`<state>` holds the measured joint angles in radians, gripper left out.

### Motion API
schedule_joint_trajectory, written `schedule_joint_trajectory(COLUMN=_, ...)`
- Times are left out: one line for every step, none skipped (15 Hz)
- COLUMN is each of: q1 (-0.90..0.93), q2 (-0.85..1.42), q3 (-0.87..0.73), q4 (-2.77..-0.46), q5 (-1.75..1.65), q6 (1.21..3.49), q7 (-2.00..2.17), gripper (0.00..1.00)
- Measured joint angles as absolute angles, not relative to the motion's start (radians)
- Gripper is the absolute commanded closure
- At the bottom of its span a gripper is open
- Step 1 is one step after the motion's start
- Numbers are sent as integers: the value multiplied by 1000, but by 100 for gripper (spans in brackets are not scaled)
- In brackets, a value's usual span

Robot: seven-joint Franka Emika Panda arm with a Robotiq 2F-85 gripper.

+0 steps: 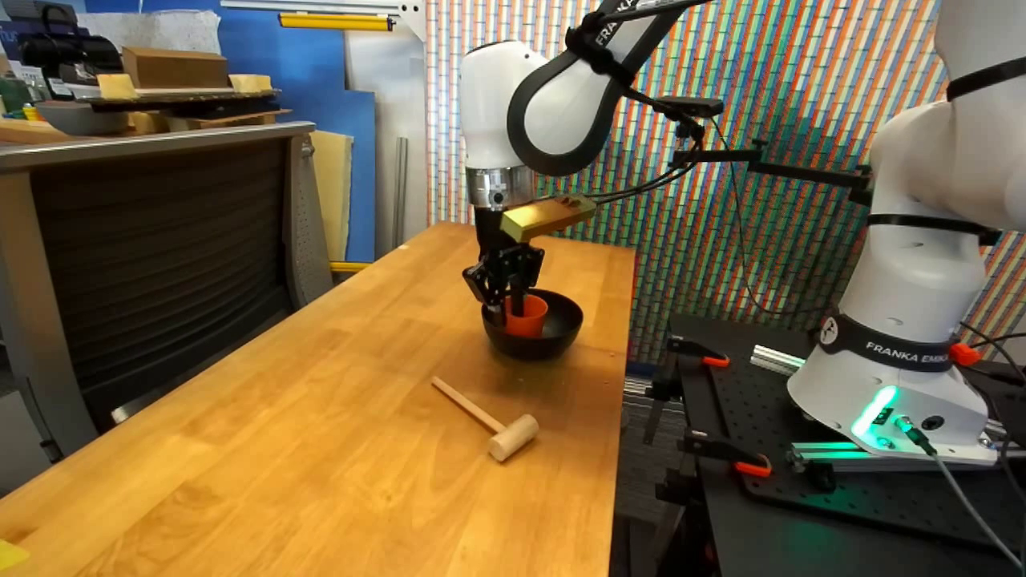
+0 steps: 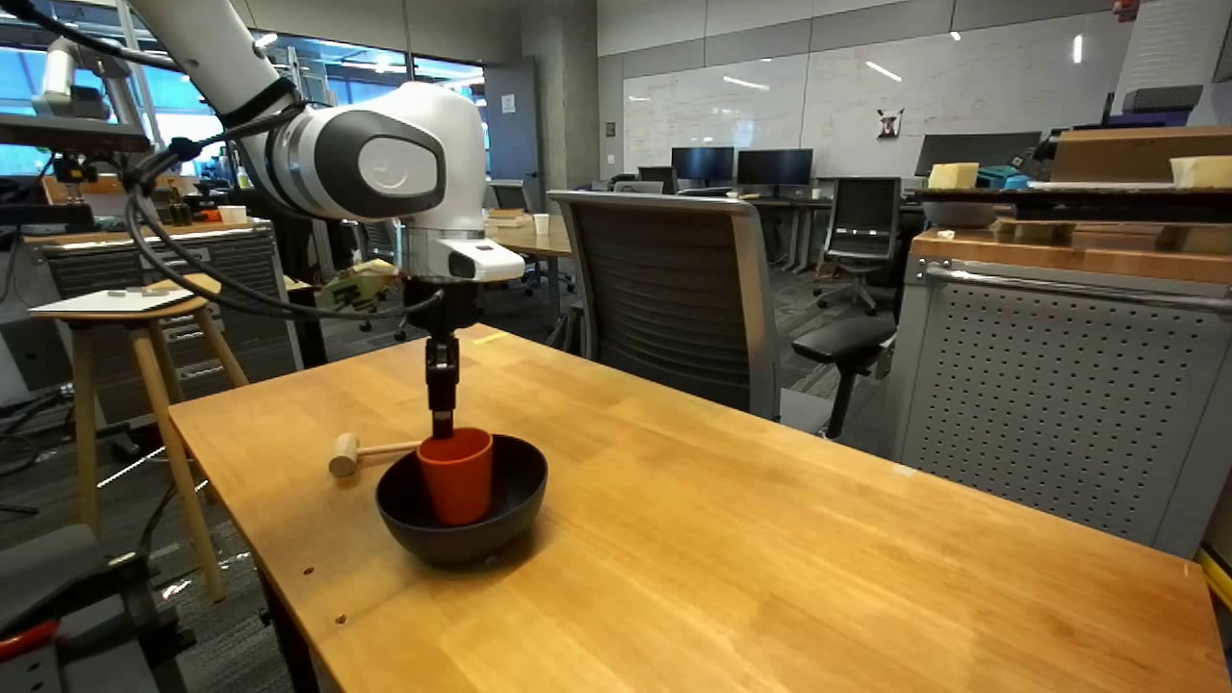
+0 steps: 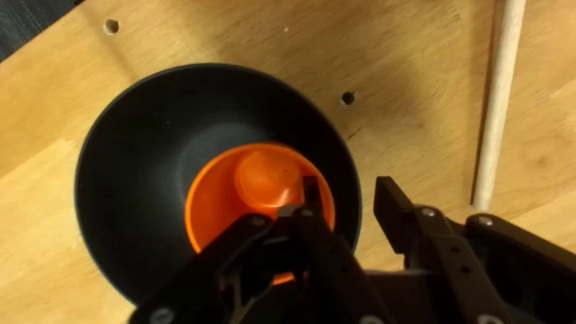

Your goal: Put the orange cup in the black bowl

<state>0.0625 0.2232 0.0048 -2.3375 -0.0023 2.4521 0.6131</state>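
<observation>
The orange cup [image 1: 527,324] stands inside the black bowl [image 1: 553,347] on the wooden table, off-centre toward one side. Both also show in an exterior view, the cup [image 2: 462,493] upright or slightly tilted in the bowl [image 2: 457,551]. In the wrist view the cup [image 3: 265,177] sits against one side of the bowl [image 3: 135,135]. My gripper [image 3: 347,193] is open and astride the cup wall. One finger reaches into the cup; the other is outside, past the bowl's rim as seen from above. The gripper [image 1: 508,311] points straight down; its fingertips [image 2: 442,425] are partly hidden by the cup.
A pale wooden mallet [image 1: 513,437] lies on the table near the bowl; its handle [image 3: 499,103] shows in the wrist view. A chair [image 2: 664,298] stands at the table's long edge. The bowl is near the table edge on the robot's side.
</observation>
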Motion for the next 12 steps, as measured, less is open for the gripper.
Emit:
schedule_joint_trajectory(q1=65, q2=218, q3=19, q4=-2338, q5=25, q6=2440, q7=574, gripper=24)
schedule_joint_trajectory(q1=69, q2=206, q3=36, q4=-2338, q5=51, q6=2423, q7=540, gripper=16)
schedule_joint_trajectory(q1=75, q2=183, q3=54, q4=-2339, q5=69, q6=2399, q7=507, gripper=9)
schedule_joint_trajectory(q1=83, q2=150, q3=70, q4=-2338, q5=81, q6=2371, q7=483, gripper=1)
schedule_joint_trajectory(q1=91, q2=109, q3=82, q4=-2338, q5=86, q6=2344, q7=461, gripper=0)
schedule_joint_trajectory(q1=99, q2=61, q3=92, q4=-2337, q5=87, q6=2315, q7=442, gripper=0)
schedule_joint_trajectory(q1=105, q2=10, q3=100, q4=-2335, q5=87, q6=2284, q7=420, gripper=0)
schedule_joint_trajectory(q1=109, q2=-39, q3=107, q4=-2332, q5=91, q6=2250, q7=389, gripper=0)
schedule_joint_trajectory(q1=113, q2=-88, q3=112, q4=-2324, q5=113, q6=2204, q7=341, gripper=0)
schedule_joint_trajectory(q1=119, q2=-136, q3=114, q4=-2312, q5=147, q6=2146, q7=286, gripper=0)
schedule_joint_trajectory(q1=124, q2=-182, q3=114, q4=-2297, q5=186, q6=2069, q7=235, gripper=0)
schedule_joint_trajectory(q1=128, q2=-226, q3=113, q4=-2281, q5=225, q6=1984, q7=192, gripper=0)
